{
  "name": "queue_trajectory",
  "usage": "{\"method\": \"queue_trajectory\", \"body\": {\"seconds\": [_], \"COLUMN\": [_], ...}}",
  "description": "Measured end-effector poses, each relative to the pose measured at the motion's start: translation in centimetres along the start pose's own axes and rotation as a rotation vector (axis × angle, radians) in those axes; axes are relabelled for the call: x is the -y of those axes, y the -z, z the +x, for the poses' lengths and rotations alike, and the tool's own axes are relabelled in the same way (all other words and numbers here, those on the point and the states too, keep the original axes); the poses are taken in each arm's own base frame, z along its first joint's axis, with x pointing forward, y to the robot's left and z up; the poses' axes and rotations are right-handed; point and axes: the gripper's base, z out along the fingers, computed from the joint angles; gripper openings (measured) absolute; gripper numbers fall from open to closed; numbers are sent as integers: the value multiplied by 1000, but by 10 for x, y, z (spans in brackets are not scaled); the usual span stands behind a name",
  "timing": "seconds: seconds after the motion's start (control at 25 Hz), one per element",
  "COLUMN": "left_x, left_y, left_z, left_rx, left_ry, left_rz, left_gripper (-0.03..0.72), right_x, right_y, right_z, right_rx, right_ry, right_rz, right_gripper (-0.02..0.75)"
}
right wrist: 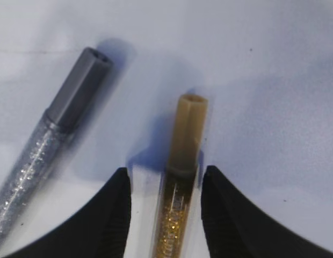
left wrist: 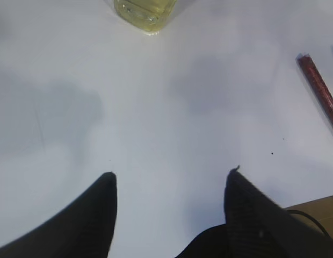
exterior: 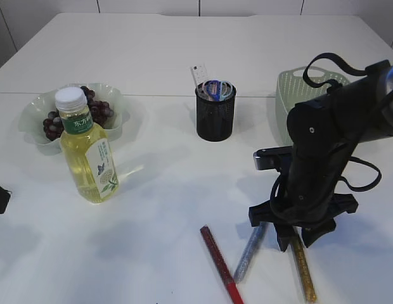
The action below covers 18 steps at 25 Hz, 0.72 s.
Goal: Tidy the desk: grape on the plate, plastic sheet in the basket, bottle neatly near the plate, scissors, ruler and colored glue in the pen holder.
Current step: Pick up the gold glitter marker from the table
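Three glitter glue pens lie at the table's front: red [exterior: 220, 263], silver [exterior: 249, 253] and gold [exterior: 304, 272]. My right gripper [exterior: 296, 240] is down at the table, open, its fingers [right wrist: 166, 169] on either side of the gold glue [right wrist: 183, 145] with a gap on each side. The silver glue [right wrist: 53, 140] lies to its left. My left gripper [left wrist: 172, 174] is open and empty over bare table at the far left. The bottle [exterior: 89, 158] stands upright in front of the plate [exterior: 32, 114], which holds grapes [exterior: 95, 111]. The plastic sheet is not visible.
The black mesh pen holder [exterior: 215, 117] stands at the middle back with a white ruler [exterior: 199, 73] and blue-handled scissors [exterior: 215, 88] in it. The green basket [exterior: 291, 88] is behind my right arm. The left wrist view shows the bottle's base [left wrist: 145, 11] and red glue [left wrist: 319, 91].
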Motion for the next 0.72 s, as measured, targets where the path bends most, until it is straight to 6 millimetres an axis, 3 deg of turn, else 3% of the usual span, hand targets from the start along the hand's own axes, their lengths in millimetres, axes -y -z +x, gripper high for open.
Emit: {"method": "queue_trajectory", "body": {"seconds": [0.36,0.52,0.72], "left_x": [0,0,0], "left_y": [0,0,0], "left_z": [0,0,0], "left_rx": [0,0,0], "left_ry": [0,0,0], "left_rz": [0,0,0], "left_gripper": [457,456,456], "right_x": [0,-11,-14], "right_y": [-3,-3,-3], "right_z": [-1,3,3], "right_rx": [3,7,14], "right_ry": [-2,36,41], "right_rz": [-1,1,-3], "right_gripper": [201,132,102]}}
